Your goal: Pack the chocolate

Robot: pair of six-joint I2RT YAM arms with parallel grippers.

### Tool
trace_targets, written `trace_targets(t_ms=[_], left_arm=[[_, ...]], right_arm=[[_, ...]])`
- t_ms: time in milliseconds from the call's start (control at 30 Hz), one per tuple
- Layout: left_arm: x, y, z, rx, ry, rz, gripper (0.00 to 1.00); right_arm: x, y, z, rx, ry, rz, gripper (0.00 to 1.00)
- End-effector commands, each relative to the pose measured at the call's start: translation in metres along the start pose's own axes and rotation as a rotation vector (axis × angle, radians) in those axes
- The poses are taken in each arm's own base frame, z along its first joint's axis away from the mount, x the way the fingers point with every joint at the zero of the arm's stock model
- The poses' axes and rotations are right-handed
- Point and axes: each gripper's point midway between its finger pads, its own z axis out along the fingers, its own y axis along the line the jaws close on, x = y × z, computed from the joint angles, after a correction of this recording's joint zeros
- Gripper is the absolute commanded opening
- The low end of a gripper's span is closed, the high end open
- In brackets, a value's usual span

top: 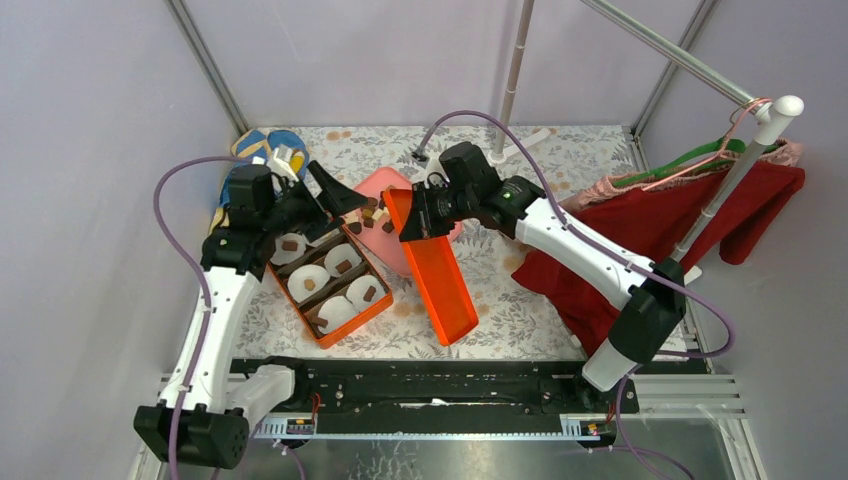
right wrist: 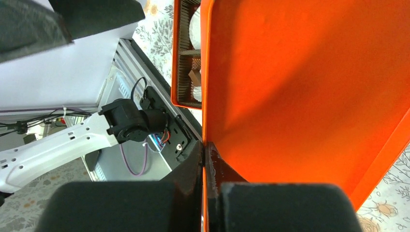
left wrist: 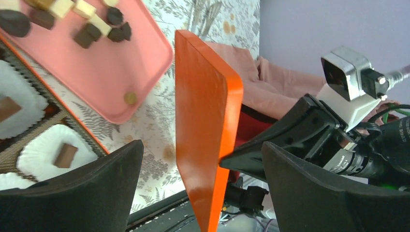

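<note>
On the left, the left gripper (top: 322, 205) hangs over the far end of an orange box (top: 357, 322), its fingers spread wide apart with nothing between them. The box lies on a leaf-patterned tablecloth (top: 520, 300) and is split by dark dividers into compartments, each filled by white paper liners (top: 300, 275). Some of the chocolate (top: 310, 284) is already packed, with single brown pieces sitting in the middle of several liners. The left wrist view shows two of these close up, flat brown squares resting in their frilled cups.

Just right of the box, and touching its far corner in the overhead view, lies a pink tray (top: 388, 183). More of the chocolate is bunched loosely at the tray's left end: dark brown, light brown and cream pieces. One small round piece sits alone near the tray's edge in the left wrist view.

Further right, the right gripper (top: 418, 222) is clamped shut on the far end of the long orange lid (top: 445, 290), pinching its rim. The lid is tipped up on its side and slopes towards the arm bases. Whether its near end touches the cloth cannot be told.

At the far right, a red garment (top: 620, 240) drapes from a hanger.
</note>
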Motion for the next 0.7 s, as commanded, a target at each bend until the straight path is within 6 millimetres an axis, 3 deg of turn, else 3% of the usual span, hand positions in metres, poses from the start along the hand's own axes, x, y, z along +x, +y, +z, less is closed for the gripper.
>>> trace_targets(t_ms=[0, 233, 667], left_arm=[[-0.006, -0.03, 0.015, 0.044, -0.052, 0.016, 0.99], [0.007, -0.038, 0.044, 0.026, -0.041, 0.048, 0.98], [0.005, -0.036, 0.069, -0.051, -0.077, 0.112, 0.76]], right_arm=[[-0.022, 0.021, -0.011, -0.023, -0.061, -0.051, 0.0], [-0.018, 0.029, -0.007, -0.047, -0.041, -0.056, 0.0], [-0.007, 0.037, -0.002, -0.066, 0.003, -0.062, 0.0]])
